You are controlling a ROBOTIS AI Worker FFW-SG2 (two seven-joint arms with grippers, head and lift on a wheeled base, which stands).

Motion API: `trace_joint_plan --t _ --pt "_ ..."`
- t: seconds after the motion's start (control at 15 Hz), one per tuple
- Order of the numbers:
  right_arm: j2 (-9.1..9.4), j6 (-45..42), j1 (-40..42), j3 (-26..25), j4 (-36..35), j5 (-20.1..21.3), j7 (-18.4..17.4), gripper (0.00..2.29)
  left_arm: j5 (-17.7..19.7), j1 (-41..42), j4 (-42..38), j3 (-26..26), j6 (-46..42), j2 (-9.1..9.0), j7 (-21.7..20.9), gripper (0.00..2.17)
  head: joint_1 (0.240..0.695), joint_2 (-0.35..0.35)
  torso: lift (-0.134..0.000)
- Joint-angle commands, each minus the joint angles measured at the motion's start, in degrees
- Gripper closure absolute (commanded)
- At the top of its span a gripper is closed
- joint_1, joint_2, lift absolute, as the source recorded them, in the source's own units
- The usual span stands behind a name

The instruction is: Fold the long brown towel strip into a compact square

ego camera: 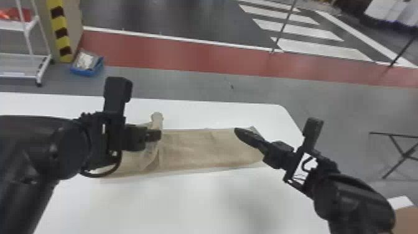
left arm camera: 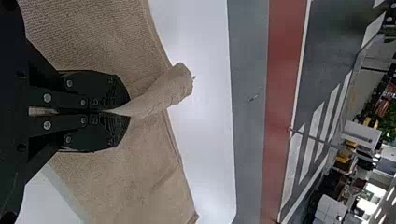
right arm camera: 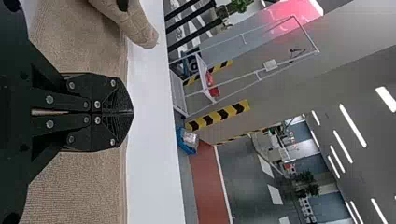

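The brown towel strip [ego camera: 199, 149] lies lengthwise across the white table. At its left part a fold is pinched up by my left gripper [ego camera: 160, 135], its rolled end standing above the cloth. In the left wrist view the left gripper [left arm camera: 130, 113] is shut on the towel [left arm camera: 161, 93], which sticks out past the fingertips. Over the strip's right end is my right gripper [ego camera: 237, 132]. The right wrist view has the right gripper [right arm camera: 132, 112] shut with nothing between its fingertips, above the towel [right arm camera: 74, 182]; the raised fold [right arm camera: 135, 25] appears beyond it.
The white table [ego camera: 192, 199] extends in front of the strip, with its far edge behind. On the floor beyond stand a blue bin [ego camera: 87, 63] and a white rack [ego camera: 25, 56] at the left. A dark folding stand [ego camera: 401, 149] is off to the right.
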Motion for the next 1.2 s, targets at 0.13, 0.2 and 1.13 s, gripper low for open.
trace_joint_plan --t 0.13,0.2,1.13 --pt "0.03 0.70 0.35 -0.40 0.03 -0.13 -0.10 1.84 0.89 0.10 0.50 -0.67 -0.13 -0.15 -0.04 0.00 0.695 -0.316 -0.124" --pt "-0.06 1.05 0.44 -0.75 0.03 -0.21 -0.10 1.84 1.51 0.10 0.59 -0.76 -0.31 -0.15 -0.48 0.00 0.695 -0.321 -0.124" --pt "10.49 29.00 -5.28 19.11 -12.97 20.35 -15.57 0.11 14.87 12.41 -13.74 12.16 -8.75 16.26 -3.03 0.04 0.695 -0.180 -0.124"
